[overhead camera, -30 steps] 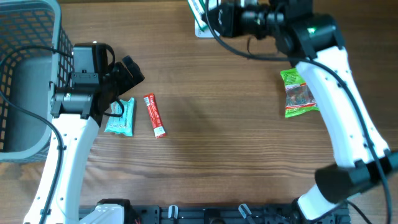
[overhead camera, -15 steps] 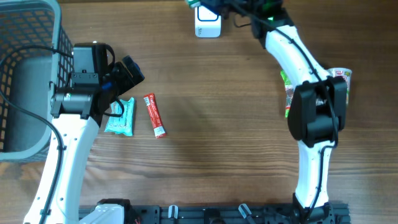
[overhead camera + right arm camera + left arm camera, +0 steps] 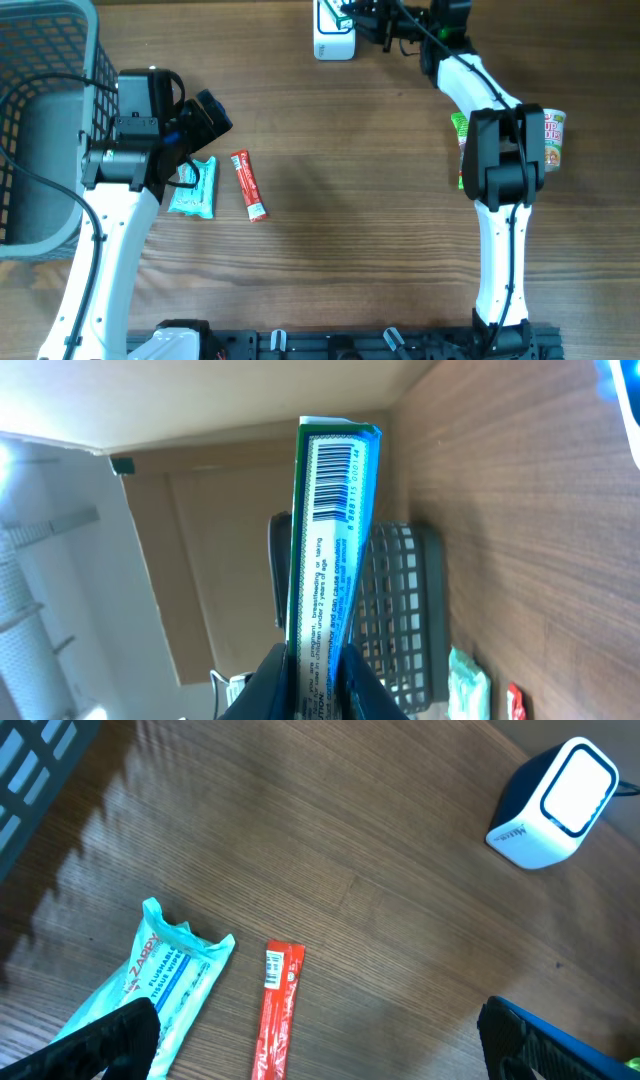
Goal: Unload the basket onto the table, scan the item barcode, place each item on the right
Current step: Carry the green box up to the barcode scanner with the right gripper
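The brown wooden tabletop point(image 3: 350, 200) carried everything. A grey plastic mesh basket point(image 3: 60, 40) filled its far left corner, and the white left arm point(image 3: 110, 250) ran up along that side. Its left gripper point(image 3: 205, 120) hung with jaws spread wide and held nothing, just to the right of the basket.

The white right arm point(image 3: 500, 230) reached from the near edge up the right side, then bent toward the middle of the far edge. On the way it covered much of a green snack bag point(image 3: 461, 130). A printed paper cup point(image 3: 554, 138) stood just beside the arm, toward the right edge.

A small white box-shaped scanner point(image 3: 334, 40) sat at the far edge. The right gripper point(image 3: 315, 680) was clamped on a flat green-and-white packet point(image 3: 330, 560) – seen edge-on from the wrist, barcode up – right by that scanner.

A teal tissue packet point(image 3: 193, 188) lay under the left gripper, its far end partly hidden by the fingers. A red stick sachet point(image 3: 249, 185) lay just beside it – apart, roughly parallel.
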Controlling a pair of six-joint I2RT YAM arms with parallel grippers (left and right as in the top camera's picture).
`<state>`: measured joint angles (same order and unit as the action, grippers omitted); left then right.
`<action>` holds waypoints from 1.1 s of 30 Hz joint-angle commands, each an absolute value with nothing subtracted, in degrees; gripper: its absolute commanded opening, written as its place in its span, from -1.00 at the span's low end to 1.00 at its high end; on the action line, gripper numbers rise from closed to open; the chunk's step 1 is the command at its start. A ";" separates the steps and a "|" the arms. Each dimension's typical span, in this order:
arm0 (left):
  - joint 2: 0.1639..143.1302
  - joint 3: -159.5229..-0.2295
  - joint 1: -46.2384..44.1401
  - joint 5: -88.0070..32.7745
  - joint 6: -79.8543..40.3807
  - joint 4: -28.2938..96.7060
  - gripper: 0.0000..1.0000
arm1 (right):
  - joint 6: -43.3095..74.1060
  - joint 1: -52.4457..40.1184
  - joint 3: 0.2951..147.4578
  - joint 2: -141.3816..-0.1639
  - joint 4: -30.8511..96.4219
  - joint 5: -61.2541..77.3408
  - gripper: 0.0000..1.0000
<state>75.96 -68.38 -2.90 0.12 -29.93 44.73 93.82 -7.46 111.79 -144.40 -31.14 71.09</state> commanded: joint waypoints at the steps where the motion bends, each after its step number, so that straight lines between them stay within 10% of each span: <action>1: 75.75 -68.90 -2.76 -0.12 -30.46 44.60 1.00 | 98.00 -7.75 111.72 -147.41 -32.34 71.42 -0.75; 33: 75.75 -68.90 -2.76 -0.12 -30.46 44.60 1.00 | 109.49 -10.28 111.66 -154.50 -38.79 55.92 -0.76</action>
<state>75.96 -68.38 -2.90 0.12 -29.93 44.73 108.66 -9.08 111.79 -151.85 -38.06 57.84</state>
